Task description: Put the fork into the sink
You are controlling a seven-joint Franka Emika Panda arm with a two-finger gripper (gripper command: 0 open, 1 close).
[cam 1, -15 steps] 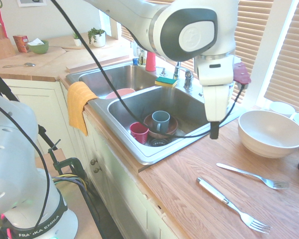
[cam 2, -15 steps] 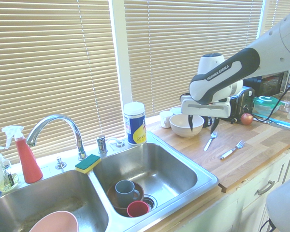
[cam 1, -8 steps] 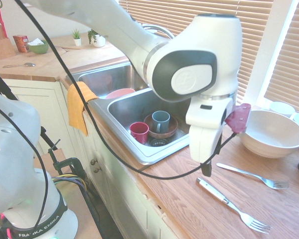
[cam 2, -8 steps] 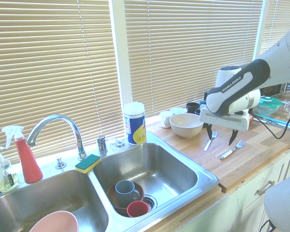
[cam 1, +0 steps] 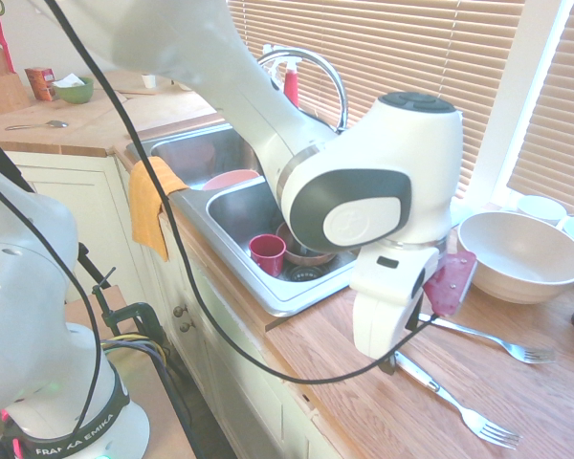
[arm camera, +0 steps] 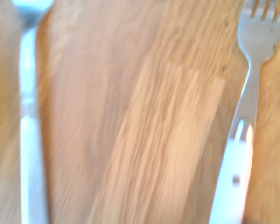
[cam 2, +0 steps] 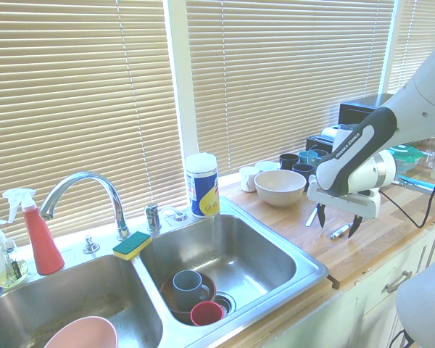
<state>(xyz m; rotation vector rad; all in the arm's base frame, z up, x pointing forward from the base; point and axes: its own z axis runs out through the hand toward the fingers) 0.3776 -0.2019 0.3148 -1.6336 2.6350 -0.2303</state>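
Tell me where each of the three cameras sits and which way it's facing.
First exterior view: beside the arm's base in front of the cabinets, looking along the counter to the window; the arm fills the middle, its gripper above the forks.
Second exterior view: above the sink, looking along the counter's far end; the forearm and open gripper hang over it.
Wrist view: straight down at the wood; no robot parts show.
Shared: both exterior views show the sink and the cream bowl; first exterior and wrist views both show two forks, the wide-handled fork among them.

We see the silver fork (cam 1: pixel 454 402) lying flat on the wooden counter. Beside it sits the shiny steel double sink (cam 2: pixel 290 250).
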